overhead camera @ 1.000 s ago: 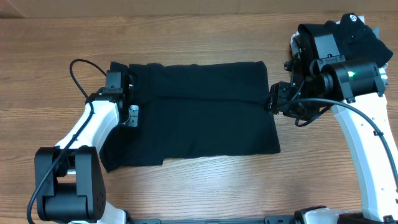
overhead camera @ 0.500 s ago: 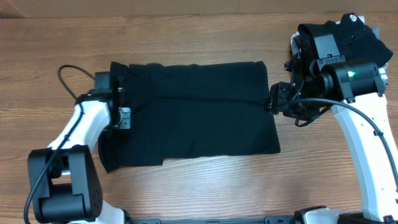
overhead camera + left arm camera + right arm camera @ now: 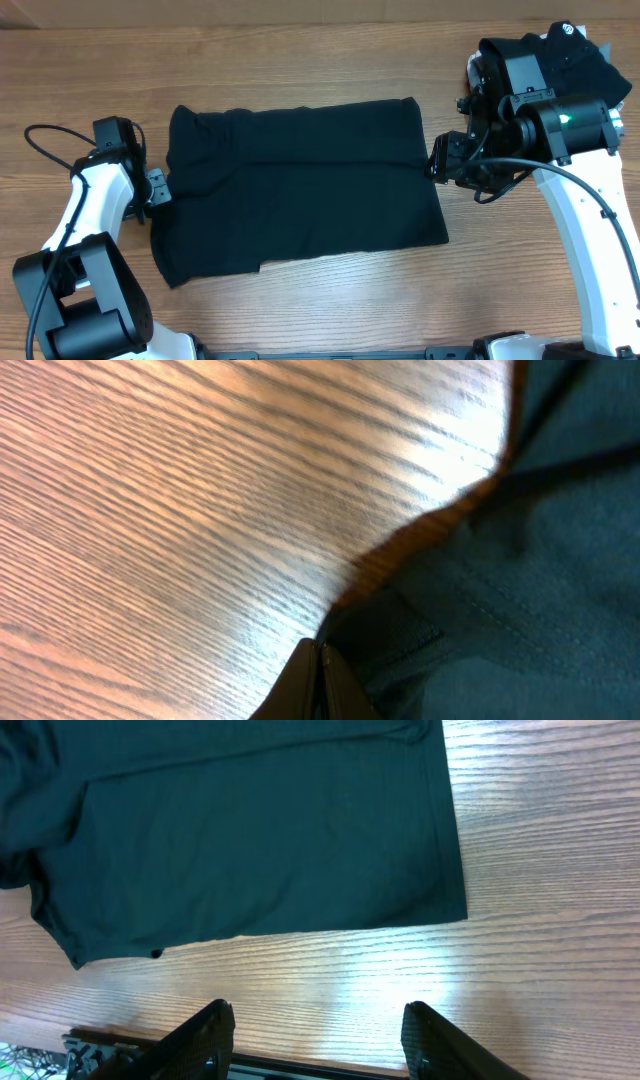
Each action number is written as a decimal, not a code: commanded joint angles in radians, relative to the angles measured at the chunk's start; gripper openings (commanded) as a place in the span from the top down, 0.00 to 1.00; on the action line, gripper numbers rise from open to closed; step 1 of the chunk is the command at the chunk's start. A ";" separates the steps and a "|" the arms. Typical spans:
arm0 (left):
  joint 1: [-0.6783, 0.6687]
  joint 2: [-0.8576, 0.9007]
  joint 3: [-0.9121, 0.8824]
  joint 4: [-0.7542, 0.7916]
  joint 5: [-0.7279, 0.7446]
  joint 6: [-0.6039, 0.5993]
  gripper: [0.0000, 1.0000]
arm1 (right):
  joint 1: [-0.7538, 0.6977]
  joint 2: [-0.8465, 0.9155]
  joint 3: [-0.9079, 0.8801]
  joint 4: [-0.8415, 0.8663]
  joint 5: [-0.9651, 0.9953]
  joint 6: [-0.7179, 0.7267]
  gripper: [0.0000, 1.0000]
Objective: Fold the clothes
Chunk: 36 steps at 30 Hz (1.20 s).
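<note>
The clothes (image 3: 300,185), a plain black T-shirt, lie spread flat across the middle of the wooden table (image 3: 300,300). At its left edge my left gripper (image 3: 160,188) is shut and low on the table. In the left wrist view its closed fingertips (image 3: 320,652) pinch the hem of the dark fabric (image 3: 500,580), with bare wood to their left. My right gripper (image 3: 438,160) hovers at the shirt's right edge. It stands open (image 3: 320,1015) with only wood between its fingers, and the shirt (image 3: 250,830) lies spread beyond them.
A heap of dark garments (image 3: 590,60) lies at the back right corner, partly under the right arm. A black cable (image 3: 45,140) loops from the left arm over the table's left side. The table's front edge (image 3: 300,1065) runs along the bottom of the overhead view.
My left gripper has closed and drawn leftward from over the shirt to its left edge, pulling that side of the shirt out to the left. The right arm has stayed still.
</note>
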State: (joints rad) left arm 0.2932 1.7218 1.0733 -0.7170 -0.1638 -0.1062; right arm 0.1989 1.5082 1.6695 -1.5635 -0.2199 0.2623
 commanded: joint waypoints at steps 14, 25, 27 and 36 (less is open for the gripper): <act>0.159 0.005 0.024 -0.004 -0.003 -0.119 0.50 | 0.004 -0.014 -0.004 -0.002 0.010 0.000 0.41; 0.173 0.000 0.238 -0.117 0.273 -0.042 0.10 | 0.003 -0.014 0.007 0.033 0.047 -0.003 0.37; 0.171 -0.004 0.324 -0.202 0.315 -0.030 0.10 | 0.002 -0.014 0.027 0.033 0.047 -0.003 0.37; 0.115 -0.143 0.611 -0.482 0.476 0.066 0.20 | 0.002 -0.095 0.120 -0.057 0.074 0.068 0.28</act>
State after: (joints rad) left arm 0.4480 1.6844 1.6135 -1.1679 0.2321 -0.0917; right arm 0.1989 1.4864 1.7481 -1.5944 -0.1699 0.2832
